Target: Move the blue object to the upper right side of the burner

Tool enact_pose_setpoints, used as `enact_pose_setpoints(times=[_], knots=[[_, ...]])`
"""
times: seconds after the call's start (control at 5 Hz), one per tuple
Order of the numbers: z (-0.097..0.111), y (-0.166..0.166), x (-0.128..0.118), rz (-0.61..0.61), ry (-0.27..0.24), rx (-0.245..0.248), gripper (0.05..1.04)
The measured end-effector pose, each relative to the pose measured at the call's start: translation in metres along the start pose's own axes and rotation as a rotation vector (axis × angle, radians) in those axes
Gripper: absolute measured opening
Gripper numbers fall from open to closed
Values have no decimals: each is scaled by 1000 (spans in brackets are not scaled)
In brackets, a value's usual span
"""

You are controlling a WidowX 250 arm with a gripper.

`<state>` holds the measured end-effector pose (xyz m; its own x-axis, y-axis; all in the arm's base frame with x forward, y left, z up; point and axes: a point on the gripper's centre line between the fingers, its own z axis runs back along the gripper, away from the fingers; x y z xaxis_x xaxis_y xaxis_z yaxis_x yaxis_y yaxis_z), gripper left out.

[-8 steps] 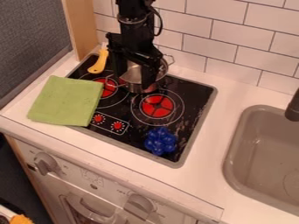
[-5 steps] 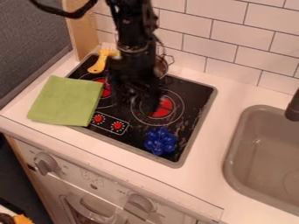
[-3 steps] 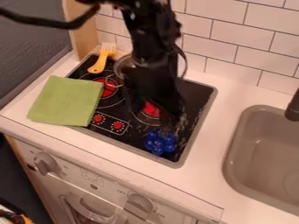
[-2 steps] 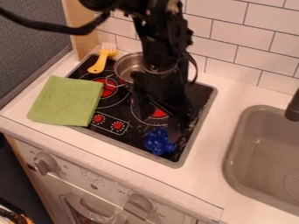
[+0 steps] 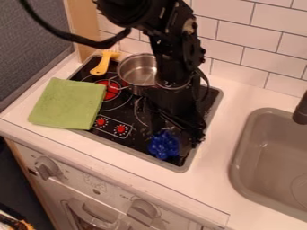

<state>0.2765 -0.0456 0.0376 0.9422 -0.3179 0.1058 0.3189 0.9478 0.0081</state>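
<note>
Blue object (image 5: pixel 163 145): glossy cluster of rounded lobes, lying on the burner (image 5: pixel 138 141) toward 5 o'clock, inside the grey rim. Its edge toward 1 o'clock is partly hidden. Burner: flat, black, glossy, set into the desk (image 5: pixel 226 130), marked with pale rings and red patches.

Camera view, one: set high, on the oven front (image 5: pixel 75 173) side of the cooktop (image 5: pixel 139 142); facing slantwise down toward the tiled wall (image 5: pixel 246 56) behind it; fairly near.
</note>
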Motion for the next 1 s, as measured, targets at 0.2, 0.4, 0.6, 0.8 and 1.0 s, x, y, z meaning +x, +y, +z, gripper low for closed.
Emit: enact_pose_setpoints(times=[0.2, 0.4, 0.6, 0.8, 1.0], knots=[[-11, 1, 5, 12, 31, -7, 1001], [-18, 3, 9, 39, 57, -3, 1001], [-24, 3, 9, 83, 92, -5, 946], [-23, 3, 9, 80, 97, -6, 725], [-20, 2, 8, 61, 116, -30, 714]])
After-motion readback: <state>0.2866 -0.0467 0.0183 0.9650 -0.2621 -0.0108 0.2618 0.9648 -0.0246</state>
